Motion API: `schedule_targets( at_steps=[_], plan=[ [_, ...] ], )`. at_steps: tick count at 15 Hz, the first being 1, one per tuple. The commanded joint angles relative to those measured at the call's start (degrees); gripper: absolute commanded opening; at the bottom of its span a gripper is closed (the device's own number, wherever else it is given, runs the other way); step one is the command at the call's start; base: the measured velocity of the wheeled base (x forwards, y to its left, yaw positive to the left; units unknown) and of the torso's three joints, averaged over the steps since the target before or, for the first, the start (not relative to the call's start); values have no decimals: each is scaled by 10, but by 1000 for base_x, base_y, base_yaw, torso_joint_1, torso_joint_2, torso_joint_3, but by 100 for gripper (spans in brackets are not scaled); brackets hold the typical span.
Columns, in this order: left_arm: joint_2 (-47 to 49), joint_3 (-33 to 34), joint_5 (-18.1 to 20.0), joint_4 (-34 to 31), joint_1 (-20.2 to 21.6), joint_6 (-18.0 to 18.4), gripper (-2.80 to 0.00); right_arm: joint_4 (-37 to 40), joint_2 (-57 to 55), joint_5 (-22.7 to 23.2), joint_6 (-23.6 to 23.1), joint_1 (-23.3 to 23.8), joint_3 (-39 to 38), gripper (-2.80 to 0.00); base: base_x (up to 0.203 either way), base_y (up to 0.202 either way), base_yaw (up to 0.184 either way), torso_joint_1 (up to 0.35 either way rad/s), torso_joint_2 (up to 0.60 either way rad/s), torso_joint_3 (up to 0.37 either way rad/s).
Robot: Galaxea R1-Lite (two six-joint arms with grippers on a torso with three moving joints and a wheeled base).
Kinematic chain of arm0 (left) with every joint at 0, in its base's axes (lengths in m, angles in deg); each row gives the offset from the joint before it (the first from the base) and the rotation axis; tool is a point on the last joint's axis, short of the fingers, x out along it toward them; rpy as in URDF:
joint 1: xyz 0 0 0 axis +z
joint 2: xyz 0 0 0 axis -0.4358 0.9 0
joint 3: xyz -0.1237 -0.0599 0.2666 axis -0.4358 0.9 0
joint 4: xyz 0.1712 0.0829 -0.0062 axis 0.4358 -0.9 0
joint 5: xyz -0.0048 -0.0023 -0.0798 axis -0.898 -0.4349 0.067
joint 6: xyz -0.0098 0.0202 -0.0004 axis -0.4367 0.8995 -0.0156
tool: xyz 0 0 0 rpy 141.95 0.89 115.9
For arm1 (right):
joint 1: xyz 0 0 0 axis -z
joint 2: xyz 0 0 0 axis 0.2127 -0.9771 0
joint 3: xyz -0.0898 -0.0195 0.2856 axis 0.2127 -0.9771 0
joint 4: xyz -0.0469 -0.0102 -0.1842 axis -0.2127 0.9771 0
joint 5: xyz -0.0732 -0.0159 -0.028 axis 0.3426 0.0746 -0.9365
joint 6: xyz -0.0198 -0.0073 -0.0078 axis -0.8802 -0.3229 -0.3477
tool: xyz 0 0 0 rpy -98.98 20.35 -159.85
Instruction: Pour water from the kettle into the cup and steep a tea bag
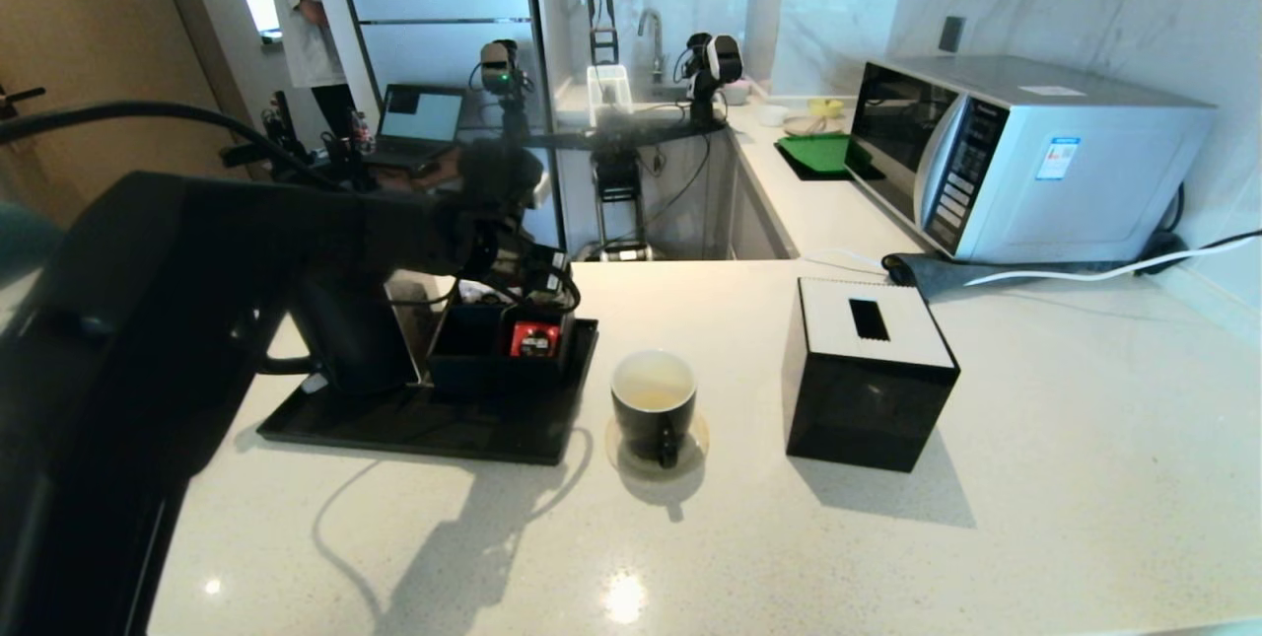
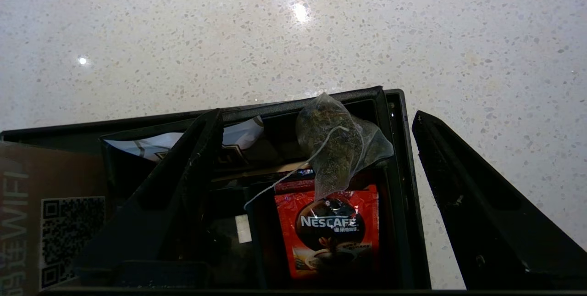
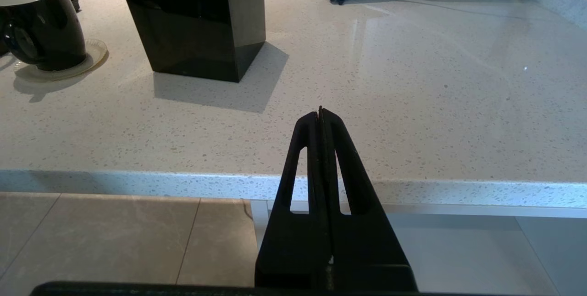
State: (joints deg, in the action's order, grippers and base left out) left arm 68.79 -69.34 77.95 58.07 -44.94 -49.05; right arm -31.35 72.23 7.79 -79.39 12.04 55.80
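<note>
wide open counter [image 1: 1035,478] right of the tissue box [image 1: 868,375], narrow gap between cup [image 1: 653,404] and box, tray [image 1: 434,424] just left of the cup, kettle [image 1: 350,340] and organizer [image 1: 498,345] crowding the tray, microwave [image 1: 1025,158] blocking the far right

Bright daylight comes from the far windows, where the glass is washed out. Ceiling lamps leave small glare spots on the speckled desk [image 1: 1035,478], near its front edge. The cup [image 1: 653,405] and the black box [image 1: 868,375] cast soft shadows toward the near side. The left arm [image 1: 148,320] fills the near left as a dark, featureless mass. Straight lines bow at the head view's edges. In the left wrist view the fingers [image 2: 481,209] are slightly soft, the tea bag [image 2: 339,144] sharp.
</note>
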Motion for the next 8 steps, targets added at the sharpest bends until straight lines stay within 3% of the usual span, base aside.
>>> schedule_targets(
  at_steps=[1, 8],
  plan=[
    [9, 0, 6, 1, 2, 0, 0, 0, -1, 0, 0, 0, 0, -280, 0, 0, 0, 0, 0, 0],
    [26, 0, 14, 16, 14, 1, 0, 0, -1, 0, 0, 0, 0, -280, 0, 0, 0, 0, 0, 0]
  ],
)
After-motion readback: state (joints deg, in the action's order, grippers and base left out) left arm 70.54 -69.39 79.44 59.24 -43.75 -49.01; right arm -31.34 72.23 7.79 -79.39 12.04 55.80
